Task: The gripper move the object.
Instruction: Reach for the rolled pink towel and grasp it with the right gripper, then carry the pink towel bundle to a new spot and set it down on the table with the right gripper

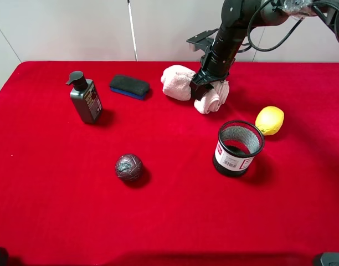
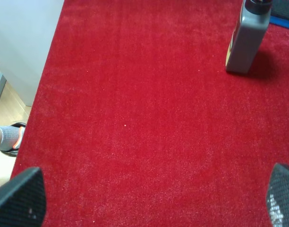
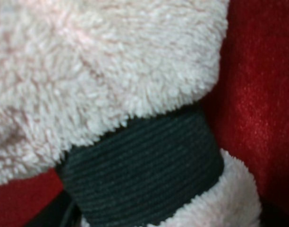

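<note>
The pale pink fluffy towel (image 1: 178,81) lies at the back middle of the red table, its two lobes joined by a black band. My right gripper (image 1: 205,84) reaches down from the back right and sits on the towel's middle, with its dark fingers closed around the band. In the right wrist view the towel (image 3: 102,71) and its ribbed black band (image 3: 144,170) fill the frame very close up, and the fingers are hidden. My left gripper (image 2: 149,201) is open and empty above bare red cloth, with only its fingertips (image 2: 19,198) showing.
A yellow lemon (image 1: 270,120) and a black mesh cup (image 1: 238,147) stand right of and in front of the towel. A black eraser block (image 1: 129,86) and a grey pump bottle (image 1: 85,98) (image 2: 248,38) stand to its left. A dark ball (image 1: 128,167) lies nearer the front. The table's left edge (image 2: 43,94) is near the left gripper.
</note>
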